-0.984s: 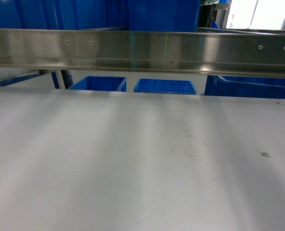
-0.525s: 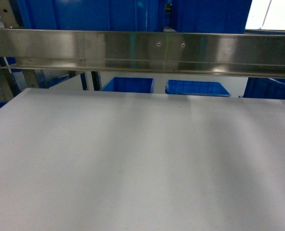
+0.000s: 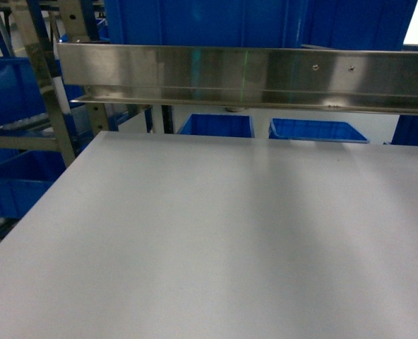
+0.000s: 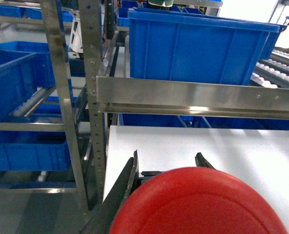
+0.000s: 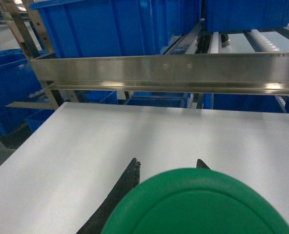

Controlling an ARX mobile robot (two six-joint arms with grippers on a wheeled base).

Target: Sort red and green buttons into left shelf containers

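In the left wrist view the red button fills the lower frame, cap towards the camera. My left gripper is shut on it, with a dark finger on each side of the cap. The green button fills the lower part of the right wrist view the same way, with my right gripper shut on it. Both hang over the white table. The left shelf containers, deep blue bins, sit on a steel rack left of the table. Neither gripper shows in the head view.
A steel rail crosses above the table's far edge, with a big blue bin on the level above it. More blue bins stand below and behind the rail. A perforated steel upright stands at the table's left corner.
The head view has swung to the left: the rail and the bins behind it have slid right, and the left rack with its blue bins has come into view.
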